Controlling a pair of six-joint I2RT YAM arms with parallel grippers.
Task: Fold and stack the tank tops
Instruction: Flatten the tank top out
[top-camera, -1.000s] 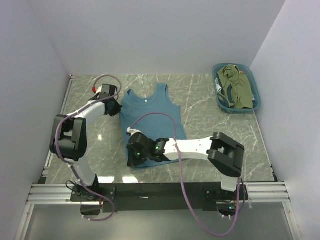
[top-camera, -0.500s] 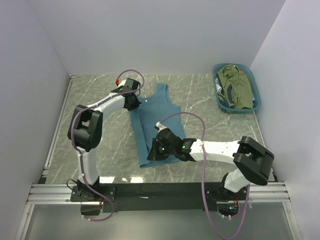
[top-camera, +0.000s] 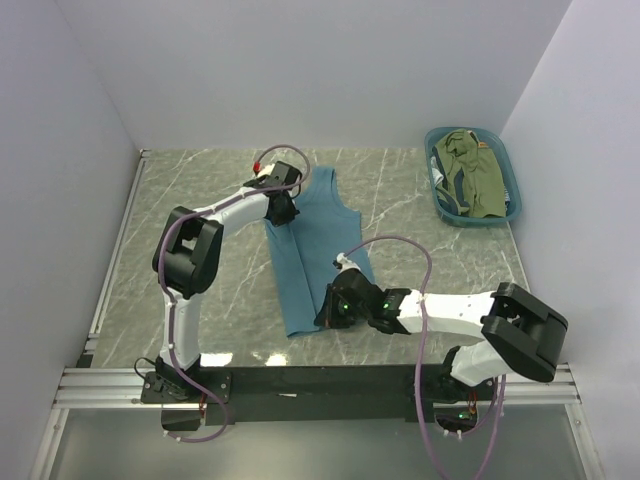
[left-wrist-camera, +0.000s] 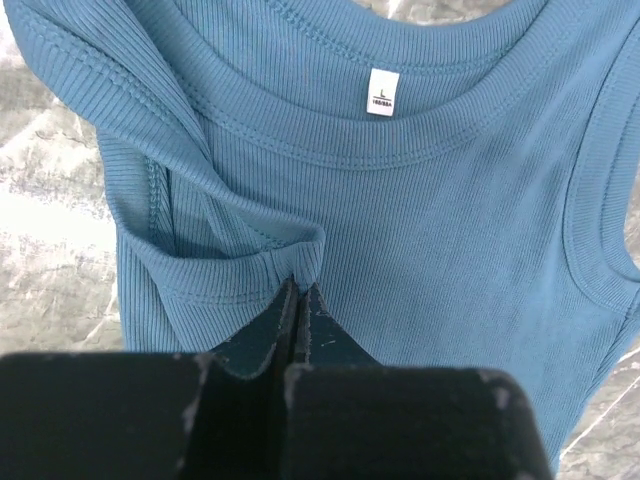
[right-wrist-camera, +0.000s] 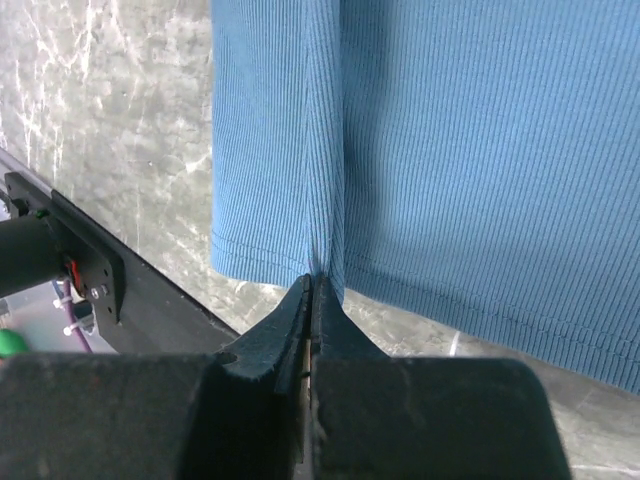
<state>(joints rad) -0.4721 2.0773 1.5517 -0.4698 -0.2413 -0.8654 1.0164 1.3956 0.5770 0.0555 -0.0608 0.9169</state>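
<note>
The teal-blue tank top (top-camera: 312, 250) lies on the marble table, its left side lifted and carried over toward the right. My left gripper (top-camera: 283, 208) is shut on the left shoulder strap (left-wrist-camera: 250, 250); the neck label (left-wrist-camera: 381, 92) shows beyond it. My right gripper (top-camera: 333, 310) is shut on the bottom hem (right-wrist-camera: 322, 262), near the table's front edge. The cloth hangs pinched between both pairs of fingers. The olive-green tank top (top-camera: 478, 175) is bunched in the basket. The striped one is just in view beside it.
A teal plastic basket (top-camera: 436, 190) stands at the back right corner, next to the right wall. White walls close the table on three sides. The black mounting rail (right-wrist-camera: 70, 265) runs just beyond the hem, at the table's near edge.
Both arms have swept rightward, dragging the top's left edge over its middle. The spread top is now narrower, folded lengthwise.
</note>
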